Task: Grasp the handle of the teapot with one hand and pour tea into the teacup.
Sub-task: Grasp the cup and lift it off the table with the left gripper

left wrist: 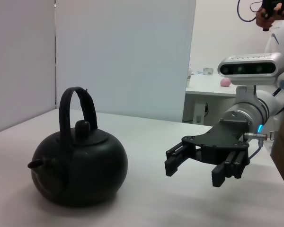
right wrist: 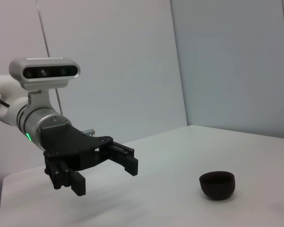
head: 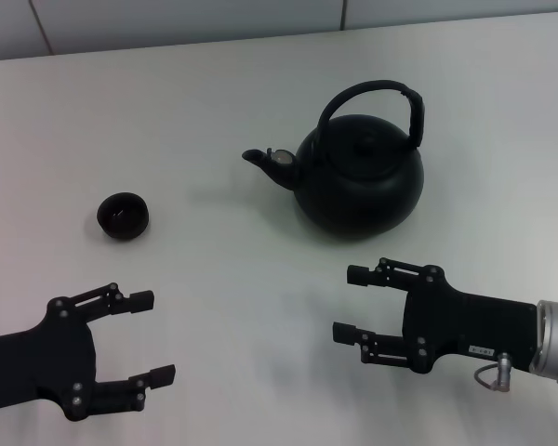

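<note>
Standing upright on the white table (head: 214,84), the teapot (head: 358,186) is in the far middle part of the head view, a little toward the robot's right side. Its short spout (head: 259,158) points to the robot's left, in the direction of the teacup, and its small knobbed lid (head: 363,144) sits closed on top. The handle (head: 372,93) rises as a black arch over the lid, and nothing is touching it. The teacup (head: 123,216) stands on the table well apart from the teapot, on the robot's left side, and I cannot tell if there is anything inside it. The right gripper (head: 349,302) hovers near the teapot on the side closer to the robot, with its fingers spread apart and empty, pointing to the robot's left. In the left wrist view the same right gripper (left wrist: 191,168) is seen beside the teapot (left wrist: 78,163) with a clear gap between them. The left gripper (head: 153,336) is low at the near left of the head view, closer to the robot than the teacup, and its fingers are also spread and hold nothing. The right wrist view shows this left gripper (right wrist: 106,172) above the table with the teacup (right wrist: 217,183) some way from it.
</note>
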You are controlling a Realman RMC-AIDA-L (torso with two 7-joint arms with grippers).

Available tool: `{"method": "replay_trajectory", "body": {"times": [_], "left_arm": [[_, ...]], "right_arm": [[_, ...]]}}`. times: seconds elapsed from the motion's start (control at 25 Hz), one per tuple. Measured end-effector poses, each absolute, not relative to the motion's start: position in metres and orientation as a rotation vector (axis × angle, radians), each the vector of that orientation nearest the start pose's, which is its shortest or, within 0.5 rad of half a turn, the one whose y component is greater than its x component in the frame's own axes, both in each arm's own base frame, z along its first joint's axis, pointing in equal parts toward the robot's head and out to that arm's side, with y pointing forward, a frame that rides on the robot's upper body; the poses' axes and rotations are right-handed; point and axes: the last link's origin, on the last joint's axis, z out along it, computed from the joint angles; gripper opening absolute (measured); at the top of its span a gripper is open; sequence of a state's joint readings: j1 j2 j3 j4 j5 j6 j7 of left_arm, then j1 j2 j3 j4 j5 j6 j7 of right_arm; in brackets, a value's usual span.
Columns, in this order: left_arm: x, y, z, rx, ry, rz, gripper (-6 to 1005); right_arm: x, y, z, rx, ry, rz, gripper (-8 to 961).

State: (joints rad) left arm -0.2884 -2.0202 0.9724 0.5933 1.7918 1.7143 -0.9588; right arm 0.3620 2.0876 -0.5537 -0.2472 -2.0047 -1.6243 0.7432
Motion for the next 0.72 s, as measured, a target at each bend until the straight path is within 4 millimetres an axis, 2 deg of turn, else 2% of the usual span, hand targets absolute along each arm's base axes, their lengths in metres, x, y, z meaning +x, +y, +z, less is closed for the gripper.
{"method": "replay_trajectory", "body": {"times": [0.72], "left_arm": [[-0.2984,0.2400,-0.0131,-2.848,-0.231,-0.798,840]], "right_arm": [[0.3066,0.2291,-0.0563,-2.639,0.452,0.920,737]]}}
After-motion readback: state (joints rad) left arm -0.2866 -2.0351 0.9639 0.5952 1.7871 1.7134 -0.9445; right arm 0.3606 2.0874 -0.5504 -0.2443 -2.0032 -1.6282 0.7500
